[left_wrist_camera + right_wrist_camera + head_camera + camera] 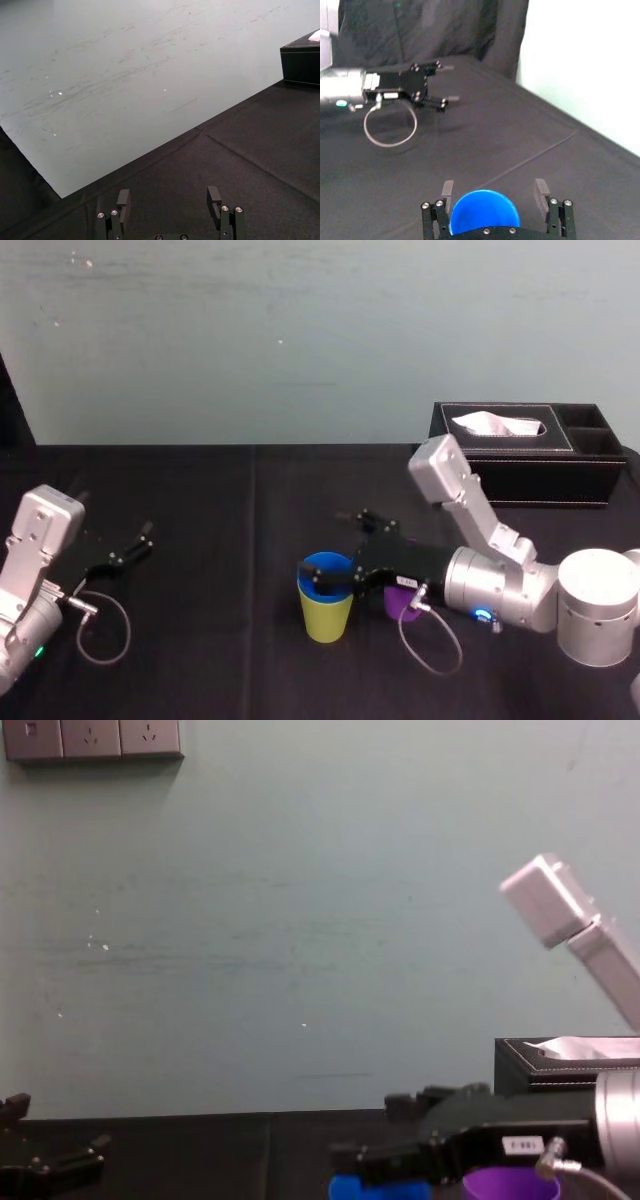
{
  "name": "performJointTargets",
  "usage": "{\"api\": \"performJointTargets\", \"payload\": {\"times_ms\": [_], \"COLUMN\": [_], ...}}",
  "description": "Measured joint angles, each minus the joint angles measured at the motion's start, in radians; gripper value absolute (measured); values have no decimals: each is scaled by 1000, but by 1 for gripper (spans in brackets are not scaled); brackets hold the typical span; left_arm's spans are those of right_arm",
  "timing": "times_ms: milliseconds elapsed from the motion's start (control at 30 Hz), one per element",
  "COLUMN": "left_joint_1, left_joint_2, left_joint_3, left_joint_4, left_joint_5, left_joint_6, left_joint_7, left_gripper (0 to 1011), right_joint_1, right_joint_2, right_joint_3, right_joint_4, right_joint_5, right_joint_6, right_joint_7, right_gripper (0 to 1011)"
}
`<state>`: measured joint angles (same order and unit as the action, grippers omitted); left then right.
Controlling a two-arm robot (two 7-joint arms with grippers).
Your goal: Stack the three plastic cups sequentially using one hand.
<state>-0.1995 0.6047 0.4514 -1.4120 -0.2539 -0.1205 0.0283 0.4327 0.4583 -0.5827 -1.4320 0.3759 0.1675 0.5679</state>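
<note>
**A:** Any writing?

**B:** One small white label (522,1145) on the right gripper (493,190). Its characters are too small to read.

**A:** Counts?

**B:** Three cups. The blue cup (325,568) sits inside the yellow-green cup (327,618), mid-table. The purple cup (505,1187) is just beside them, under the gripper's body. One black tissue box (520,478) at back right. Three wall sockets (92,738).

**A:** Grippers?

**B:** Right: fingers spread either side of the blue cup's rim, a gap showing, clamping nothing. Left gripper (168,201): far left, low over the cloth, fingers apart, empty.
</note>
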Motion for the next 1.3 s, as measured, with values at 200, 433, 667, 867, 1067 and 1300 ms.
{"api": "performJointTargets", "payload": {"times_ms": [200, 433, 667, 867, 1067, 1300], "left_joint_1": [0, 0, 0, 0, 0, 0], "left_joint_2": [0, 0, 0, 0, 0, 0], "left_joint_3": [0, 0, 0, 0, 0, 0], "left_joint_4": [0, 0, 0, 0, 0, 0], "left_joint_5": [0, 0, 0, 0, 0, 0], "left_joint_6": [0, 0, 0, 0, 0, 0], "left_joint_7": [0, 0, 0, 0, 0, 0], "left_gripper": [1000, 1000, 1000, 1000, 1000, 1000], "right_joint_1": [-29, -117, -257, -380, -454, -459], "right_joint_2": [22, 76, 146, 182, 198, 187], "right_joint_3": [36, 88, 161, 235, 278, 276], "right_joint_4": [-57, -160, -261, -319, -349, -333], "right_joint_5": [4, 11, 30, 53, 54, 13], "right_joint_6": [-3, 40, 72, 70, 71, 92], "right_joint_7": [-37, -96, -156, -199, -220, -231], "right_gripper": [1003, 1003, 1003, 1003, 1003, 1003]}}
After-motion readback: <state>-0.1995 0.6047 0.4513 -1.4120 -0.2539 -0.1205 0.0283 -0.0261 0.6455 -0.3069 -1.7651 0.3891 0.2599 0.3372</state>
